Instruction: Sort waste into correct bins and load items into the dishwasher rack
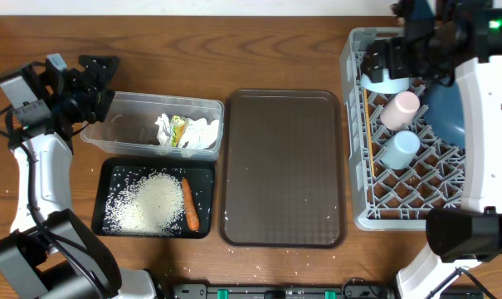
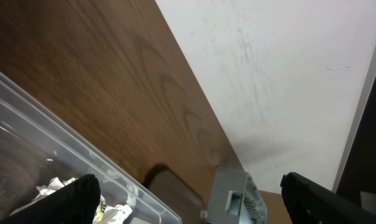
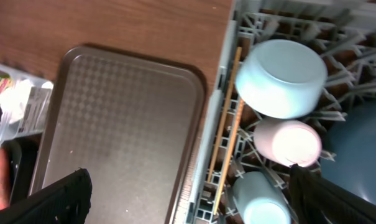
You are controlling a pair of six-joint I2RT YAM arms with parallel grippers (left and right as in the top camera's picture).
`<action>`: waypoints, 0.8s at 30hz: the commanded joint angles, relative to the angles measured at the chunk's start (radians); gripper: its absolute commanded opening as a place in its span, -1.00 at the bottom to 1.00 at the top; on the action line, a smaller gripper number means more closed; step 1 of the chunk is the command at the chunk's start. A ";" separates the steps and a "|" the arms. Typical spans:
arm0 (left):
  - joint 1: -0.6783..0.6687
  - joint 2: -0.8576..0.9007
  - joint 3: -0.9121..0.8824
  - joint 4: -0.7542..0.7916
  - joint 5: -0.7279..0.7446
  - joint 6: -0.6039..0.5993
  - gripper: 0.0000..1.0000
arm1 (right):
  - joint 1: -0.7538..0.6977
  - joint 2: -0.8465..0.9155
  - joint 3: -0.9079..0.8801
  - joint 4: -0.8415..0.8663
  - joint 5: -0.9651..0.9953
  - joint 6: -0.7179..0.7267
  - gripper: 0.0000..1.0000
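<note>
The right gripper (image 3: 188, 188) gapes wide and empty above the bowl (image 3: 281, 78), which rests at the far end of the rack (image 1: 360, 208). It should rise straight up, clear of the pink cup (image 3: 286, 142). The left gripper (image 2: 189, 199), open and empty, hovers by the left end of the tub (image 1: 209, 104).

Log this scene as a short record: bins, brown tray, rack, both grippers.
clear tub: holds white tissues and a green-yellow wrapper
black tray: holds rice and a carrot
brown tray: between the bins and the rack
dishwasher rack: bowl, pink cup, light blue cup, blue plate, chopsticks along the tray side
left gripper: fingers apart, holding nothing
right gripper: fingers apart, holding nothing
</note>
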 commanded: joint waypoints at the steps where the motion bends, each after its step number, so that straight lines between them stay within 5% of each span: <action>1: 0.002 -0.022 -0.001 0.000 0.008 -0.009 0.90 | 0.036 -0.003 0.002 -0.002 0.026 0.012 0.98; 24: 0.002 -0.022 -0.001 0.000 0.008 -0.009 0.90 | 0.051 -0.003 0.001 -0.002 0.026 0.012 0.99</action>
